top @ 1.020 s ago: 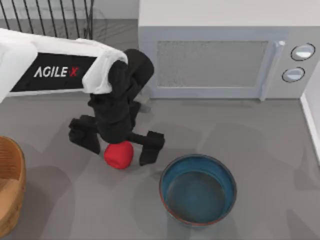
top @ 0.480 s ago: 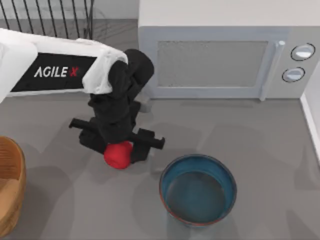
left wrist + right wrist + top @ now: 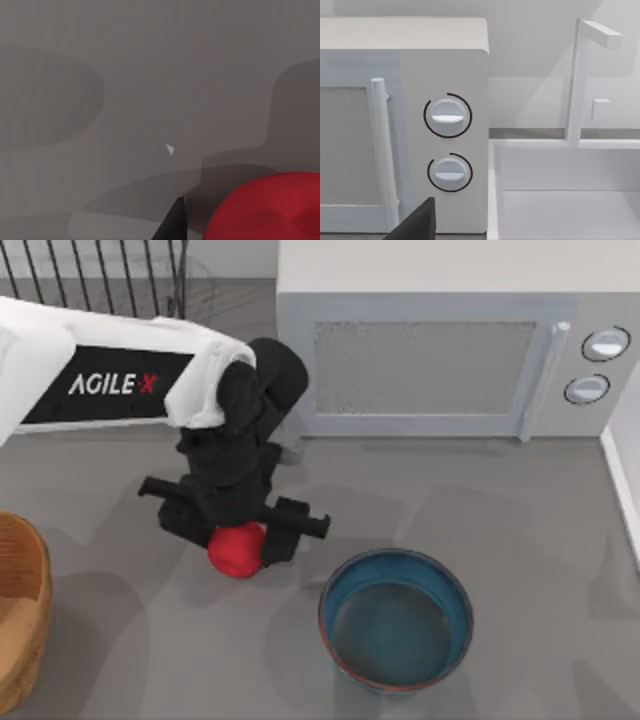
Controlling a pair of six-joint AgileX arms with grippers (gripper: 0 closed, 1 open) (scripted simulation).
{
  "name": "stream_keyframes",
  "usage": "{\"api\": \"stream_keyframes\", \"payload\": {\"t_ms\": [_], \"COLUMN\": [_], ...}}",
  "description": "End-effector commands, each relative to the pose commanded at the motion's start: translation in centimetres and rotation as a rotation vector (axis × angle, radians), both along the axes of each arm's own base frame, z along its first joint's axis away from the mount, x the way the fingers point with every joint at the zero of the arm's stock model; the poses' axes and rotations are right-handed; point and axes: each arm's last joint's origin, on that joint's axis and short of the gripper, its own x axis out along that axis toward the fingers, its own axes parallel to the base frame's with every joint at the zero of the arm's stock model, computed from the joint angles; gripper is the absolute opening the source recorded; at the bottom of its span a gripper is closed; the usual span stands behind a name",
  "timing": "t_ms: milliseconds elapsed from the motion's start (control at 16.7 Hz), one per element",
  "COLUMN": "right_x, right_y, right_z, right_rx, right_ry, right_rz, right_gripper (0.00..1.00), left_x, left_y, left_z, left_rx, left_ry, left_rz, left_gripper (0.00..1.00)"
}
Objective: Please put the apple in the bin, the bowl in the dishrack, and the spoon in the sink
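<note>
Nearby, bowl (image 3: 396, 619), microwave (image 3: 450, 340), apple (image 3: 236, 549)

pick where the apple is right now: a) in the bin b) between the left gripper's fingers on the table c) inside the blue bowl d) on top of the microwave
b: the top view shows the apple on the grey table, with the left gripper closed around it, left of the bowl.

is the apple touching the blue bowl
Apart. The top view shows bare grey table between the apple, held in the left gripper, and the rim of the bowl to its right.
</note>
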Motion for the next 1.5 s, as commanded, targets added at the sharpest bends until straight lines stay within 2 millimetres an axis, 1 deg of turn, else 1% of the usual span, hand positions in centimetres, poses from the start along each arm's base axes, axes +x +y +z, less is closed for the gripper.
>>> {"api": "stream_keyframes", "payload": {"t_ms": [60, 180, 240, 360, 600, 720, 780, 1020, 1140, 1320, 1500], "right_x": [0.0, 0.0, 0.0, 0.0, 0.0, 0.0, 0.0, 0.0, 0.0, 0.0, 0.0], "right_y": [0.0, 0.0, 0.0, 0.0, 0.0, 0.0, 0.0, 0.0, 0.0, 0.0, 0.0], "right_z": [0.0, 0.0, 0.0, 0.0, 0.0, 0.0, 0.0, 0.0, 0.0, 0.0, 0.0], "right_rx": [0.000, 0.000, 0.000, 0.000, 0.000, 0.000, 0.000, 0.000, 0.000, 0.000, 0.000], "right_ry": [0.000, 0.000, 0.000, 0.000, 0.000, 0.000, 0.000, 0.000, 0.000, 0.000, 0.000], "right_rz": [0.000, 0.000, 0.000, 0.000, 0.000, 0.000, 0.000, 0.000, 0.000, 0.000, 0.000], "right_gripper": [1.00, 1.00, 1.00, 1.00, 1.00, 1.00, 1.00, 1.00, 1.00, 1.00, 1.00], "left_x": [0.0, 0.2, 0.3, 0.5, 0.2, 0.1, 0.0, 0.1, 0.1, 0.3, 0.5], "left_y": [-0.1, -0.1, -0.2, -0.3, -0.2, -0.1, -0.1, 0.0, 0.2, 1.3, 3.1], "left_z": [0.8, 1.2, 1.8, 3.7, 8.5, 10.3, 10.7, 10.6, 10.7, 11.3, 12.0], "left_rx": [-0.014, -0.014, -0.014, -0.012, -0.005, -0.012, -0.014, -0.012, -0.012, -0.012, -0.008], "left_ry": [-0.013, -0.013, -0.013, -0.009, 0.002, -0.009, -0.012, -0.010, -0.009, -0.007, 0.001], "left_rz": [0.002, 0.002, 0.003, 0.006, 0.003, 0.002, 0.002, 0.002, 0.037, 0.185, 0.449], "left_gripper": [0.00, 0.00, 0.00, 0.00, 0.00, 0.00, 0.00, 0.00, 0.00, 0.00, 0.00]}}
